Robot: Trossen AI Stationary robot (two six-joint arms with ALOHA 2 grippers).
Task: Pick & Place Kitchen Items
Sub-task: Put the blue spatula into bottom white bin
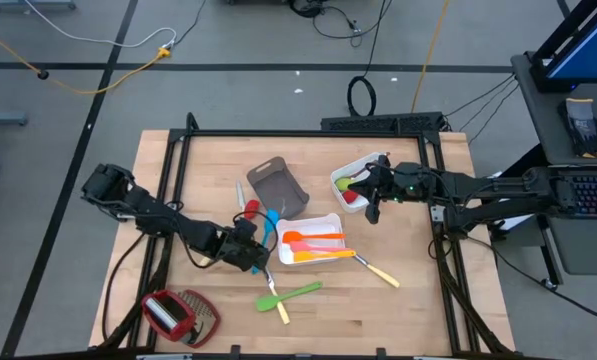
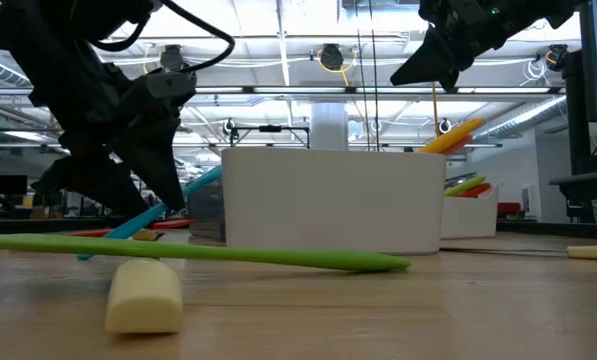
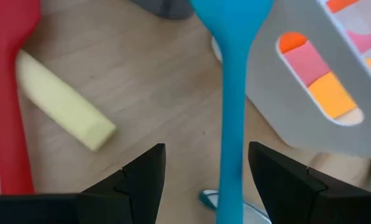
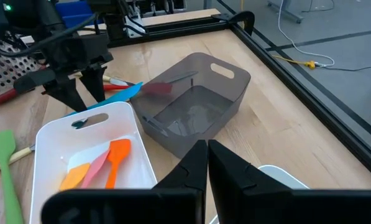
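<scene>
Left gripper [image 3: 204,171] low over the blue spatula [image 3: 230,93], jaws apart astride its handle, gripping nothing | spatula on the wood beside the white tray [image 1: 330,220] | looks light, slick, slightly bendy: pinch mid-handle | right gripper [image 4: 205,163] pressed together, empty, above the white bin [image 4: 232,78] with the green and red items

Two dark, cable-draped jointed arms

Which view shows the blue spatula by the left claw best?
The left wrist view: the blue spatula fills the frame, its handle running between the open left claw fingers. The high view shows it small beside the white tray; the low and right wrist views show it part-hidden.
</scene>
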